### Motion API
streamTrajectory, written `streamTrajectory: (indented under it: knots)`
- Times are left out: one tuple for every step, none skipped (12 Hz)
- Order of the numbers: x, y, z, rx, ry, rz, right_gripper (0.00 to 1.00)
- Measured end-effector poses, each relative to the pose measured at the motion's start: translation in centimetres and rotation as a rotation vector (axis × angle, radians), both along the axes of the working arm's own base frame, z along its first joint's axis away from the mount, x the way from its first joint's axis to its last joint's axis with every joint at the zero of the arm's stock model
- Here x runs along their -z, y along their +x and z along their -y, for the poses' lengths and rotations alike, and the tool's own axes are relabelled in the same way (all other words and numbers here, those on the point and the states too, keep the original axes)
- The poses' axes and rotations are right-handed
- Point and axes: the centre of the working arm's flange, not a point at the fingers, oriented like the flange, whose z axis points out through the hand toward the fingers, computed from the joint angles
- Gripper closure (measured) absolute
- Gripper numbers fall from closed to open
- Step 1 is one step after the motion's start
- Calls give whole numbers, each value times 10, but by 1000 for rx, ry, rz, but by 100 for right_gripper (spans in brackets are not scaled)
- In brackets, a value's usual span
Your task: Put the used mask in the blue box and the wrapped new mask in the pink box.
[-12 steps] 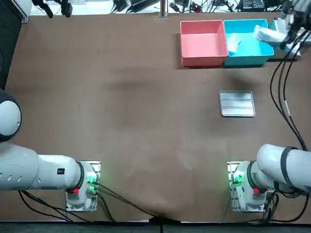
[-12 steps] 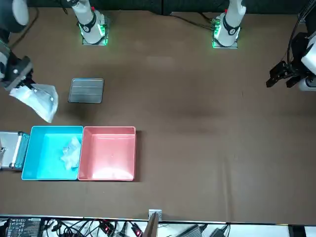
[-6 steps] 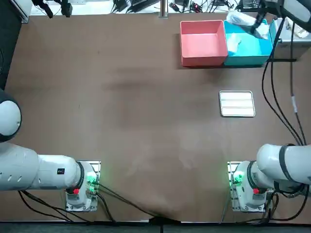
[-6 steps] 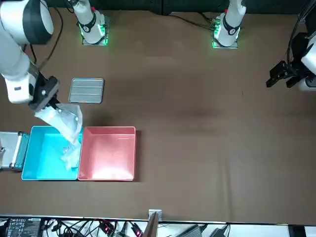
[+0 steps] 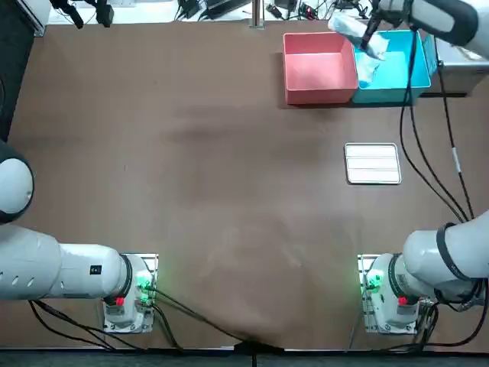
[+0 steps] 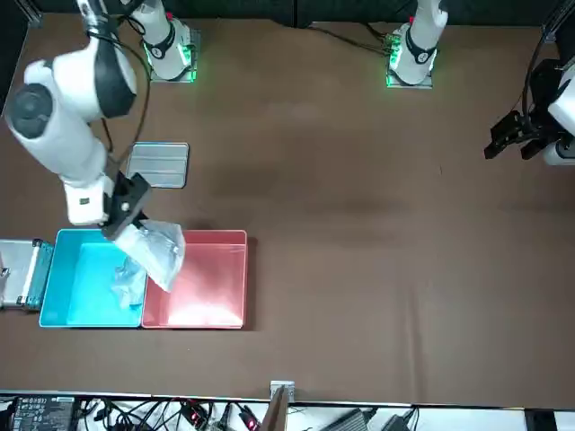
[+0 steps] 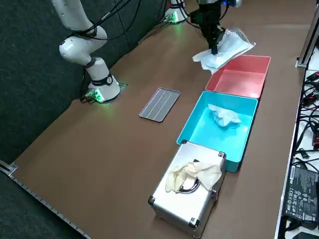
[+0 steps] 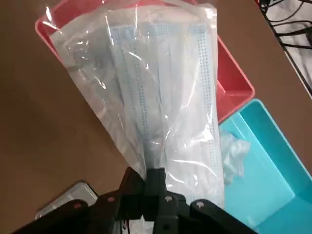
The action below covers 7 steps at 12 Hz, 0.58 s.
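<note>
My right gripper (image 6: 121, 215) is shut on one end of the wrapped new mask (image 6: 154, 251), a clear packet with a pale blue mask inside. It holds the packet in the air over the seam between the two boxes, and the packet's free end reaches over the pink box (image 6: 202, 287). In the top view the packet (image 5: 355, 34) covers the pink box's (image 5: 319, 93) far right corner. The crumpled used mask (image 5: 368, 70) lies inside the blue box (image 5: 397, 76). The wrist view shows the packet (image 8: 156, 87) hanging from the gripper (image 8: 155, 178) above both boxes.
A ribbed grey metal plate (image 5: 372, 164) lies on the table nearer the robot than the boxes. A silver case (image 7: 192, 191) with a pale glove (image 7: 192, 174) on its lid stands against the blue box's outer end. Cables run along the far table edge.
The right gripper has carried the wrapped mask sideways from beyond the blue box's outer end, across the blue box, to the edge of the pink box.
</note>
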Motion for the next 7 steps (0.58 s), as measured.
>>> streamTrajectory:
  knots:
    - [7,1,-16,7,-11,1,98]
    - [14,1,-31,9,-28,2,98]
    - [21,1,-45,8,-45,2,98]
    - [29,1,-56,3,-56,-2,98]
    - [37,1,-64,-7,-63,-8,97]
    - [53,6,-75,-31,-73,-20,95]
    - [63,9,-78,-42,-78,-28,94]
